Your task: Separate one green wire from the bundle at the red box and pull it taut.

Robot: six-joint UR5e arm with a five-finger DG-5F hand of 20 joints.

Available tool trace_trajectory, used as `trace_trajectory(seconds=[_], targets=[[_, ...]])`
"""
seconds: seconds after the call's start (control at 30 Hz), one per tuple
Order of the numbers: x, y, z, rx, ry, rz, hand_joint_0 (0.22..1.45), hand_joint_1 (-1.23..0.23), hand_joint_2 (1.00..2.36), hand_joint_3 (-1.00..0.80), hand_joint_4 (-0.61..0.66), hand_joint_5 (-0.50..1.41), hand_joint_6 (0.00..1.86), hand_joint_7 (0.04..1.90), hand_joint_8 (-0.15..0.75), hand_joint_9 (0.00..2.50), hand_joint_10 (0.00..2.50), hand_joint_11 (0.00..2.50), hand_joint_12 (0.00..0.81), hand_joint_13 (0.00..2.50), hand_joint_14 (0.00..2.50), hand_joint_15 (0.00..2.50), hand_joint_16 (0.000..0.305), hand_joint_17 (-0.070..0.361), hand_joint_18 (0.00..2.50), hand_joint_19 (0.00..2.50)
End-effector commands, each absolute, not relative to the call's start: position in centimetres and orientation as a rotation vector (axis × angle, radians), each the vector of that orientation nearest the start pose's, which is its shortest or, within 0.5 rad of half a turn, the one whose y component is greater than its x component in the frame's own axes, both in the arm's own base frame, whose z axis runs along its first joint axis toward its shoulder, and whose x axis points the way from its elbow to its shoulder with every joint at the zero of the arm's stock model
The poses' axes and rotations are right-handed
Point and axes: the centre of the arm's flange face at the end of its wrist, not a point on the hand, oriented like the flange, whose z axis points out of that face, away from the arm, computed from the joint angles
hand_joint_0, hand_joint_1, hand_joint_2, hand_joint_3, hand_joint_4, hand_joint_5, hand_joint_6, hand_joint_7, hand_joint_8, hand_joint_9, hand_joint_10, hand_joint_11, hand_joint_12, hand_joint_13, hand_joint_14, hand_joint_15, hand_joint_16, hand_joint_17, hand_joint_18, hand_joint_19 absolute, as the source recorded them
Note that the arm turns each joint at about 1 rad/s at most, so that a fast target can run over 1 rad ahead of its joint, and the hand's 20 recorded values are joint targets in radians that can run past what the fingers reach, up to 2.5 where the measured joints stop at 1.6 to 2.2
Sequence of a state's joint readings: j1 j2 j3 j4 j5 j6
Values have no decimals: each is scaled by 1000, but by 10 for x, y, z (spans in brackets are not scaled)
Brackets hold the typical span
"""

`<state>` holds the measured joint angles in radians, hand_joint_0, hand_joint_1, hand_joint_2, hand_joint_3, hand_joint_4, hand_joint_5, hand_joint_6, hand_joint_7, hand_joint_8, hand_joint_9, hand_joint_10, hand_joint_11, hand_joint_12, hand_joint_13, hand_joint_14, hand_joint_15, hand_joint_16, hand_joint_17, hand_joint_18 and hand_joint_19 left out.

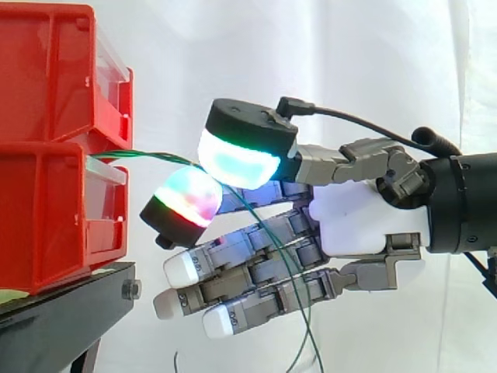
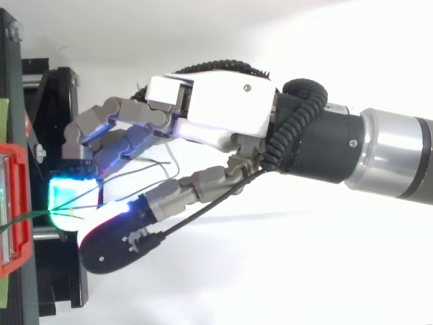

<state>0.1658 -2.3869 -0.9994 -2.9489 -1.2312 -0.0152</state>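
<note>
By the red box (image 1: 48, 214), fingers (image 1: 237, 162) pinch wire (image 1: 147, 154) (green).

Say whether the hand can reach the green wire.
Probably yes: the thin green wire from the red plastic bin runs between the hand's glowing pads, with nothing in the way.

The side view's left and top edges cut off the bins (image 1: 46, 155), its bottom-left corner the stand (image 1: 62, 311). The wire (image 1: 155, 155) slips behind the hand's (image 1: 365, 217) upper pad (image 1: 241, 159), then leaves by the bottom edge. Its start within the bin is too blurred to tell. The arm (image 2: 392, 159) runs off the right edge.
</note>
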Motion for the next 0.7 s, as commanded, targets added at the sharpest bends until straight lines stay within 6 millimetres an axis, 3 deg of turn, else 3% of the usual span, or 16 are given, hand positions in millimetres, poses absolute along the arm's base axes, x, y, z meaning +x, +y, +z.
trace_trajectory(seconds=[0.0,0.2,0.27,0.47,0.67], targets=[[796,-35,255,1304,1136,1038,566,-784,1001,-482,155,-143,903,930,269,732,16,402,332,470,8,207,49,110,505,388],[794,-37,260,1316,1154,1029,558,-538,1005,-435,159,-137,895,948,277,763,14,398,337,486,8,219,49,111,514,398],[794,-37,262,1318,1160,1026,569,-531,1010,-402,157,-134,893,960,273,766,14,394,336,489,9,224,49,110,510,405],[795,-38,268,1324,1166,1019,581,-725,1016,-260,150,-138,895,988,275,755,16,406,337,486,9,219,49,110,509,393],[794,-38,269,1327,1171,1015,598,-787,1015,-294,131,-151,903,924,271,736,14,410,334,483,9,221,49,110,504,391]])
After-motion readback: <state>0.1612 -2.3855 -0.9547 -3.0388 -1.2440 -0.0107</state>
